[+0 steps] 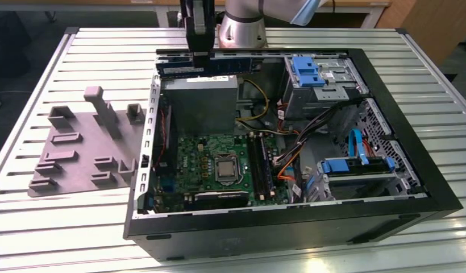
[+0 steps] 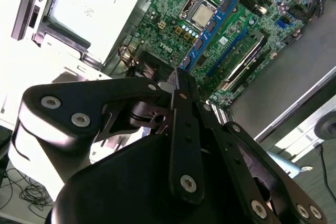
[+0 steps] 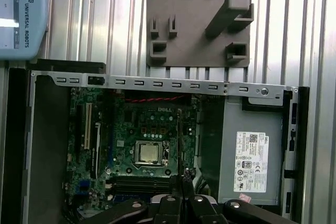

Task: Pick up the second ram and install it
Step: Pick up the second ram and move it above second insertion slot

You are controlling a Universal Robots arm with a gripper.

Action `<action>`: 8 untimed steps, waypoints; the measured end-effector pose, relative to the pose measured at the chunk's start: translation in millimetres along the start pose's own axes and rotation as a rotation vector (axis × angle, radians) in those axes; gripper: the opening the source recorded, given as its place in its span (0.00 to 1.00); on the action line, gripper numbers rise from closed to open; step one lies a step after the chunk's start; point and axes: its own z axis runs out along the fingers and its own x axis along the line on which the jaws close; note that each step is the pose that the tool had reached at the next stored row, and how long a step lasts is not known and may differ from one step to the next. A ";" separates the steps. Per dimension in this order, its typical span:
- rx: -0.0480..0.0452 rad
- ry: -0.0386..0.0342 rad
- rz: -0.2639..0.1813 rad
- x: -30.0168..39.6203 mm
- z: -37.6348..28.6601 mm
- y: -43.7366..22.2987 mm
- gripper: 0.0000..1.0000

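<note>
Hand [image 1: 200, 56] hangs at 12 o'clock in the exterior view, above the far wall of the open computer case [image 1: 294, 230], clenched on the second ram [image 1: 221, 65]. The stick is held level on its long edge and runs from 9 o'clock to 3 o'clock across that view, with the fingers pinching it near its middle. It is up off the board, well apart from the slots.

In the second wrist view the ram reaches out past the fingertips [image 2: 181, 85] and is seen against the green motherboard [image 2: 173, 24].

From the hand in the exterior view, the grey power supply [image 1: 206, 105] sits at 6 o'clock inside the case. Farther along the same line lies the motherboard, with the processor [image 1: 227, 169] near its centre. The long black memory slots [image 1: 259, 165] run just at 3 o'clock of the processor. A blue drive bracket [image 1: 305, 71] stands at 3 o'clock of the hand, in the case's far corner.

At 9 o'clock of the case a grey fixture plate [image 1: 81, 148] with raised blocks lies on the slatted counter [image 1: 66, 227], just beside the case wall.
</note>
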 end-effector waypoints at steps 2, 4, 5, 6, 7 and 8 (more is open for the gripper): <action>0.0000 0.0000 0.000 0.1 1.4 -0.9 0.12; 0.0000 0.0000 0.000 0.2 2.9 -1.7 0.12; -0.0001 0.0001 0.000 0.2 3.7 -2.1 0.12; -0.0001 0.0001 0.000 0.3 4.7 -2.5 0.12; -0.0001 0.0001 0.000 0.3 5.5 -2.9 0.12; 0.0000 0.0001 0.000 0.4 6.4 -3.2 0.12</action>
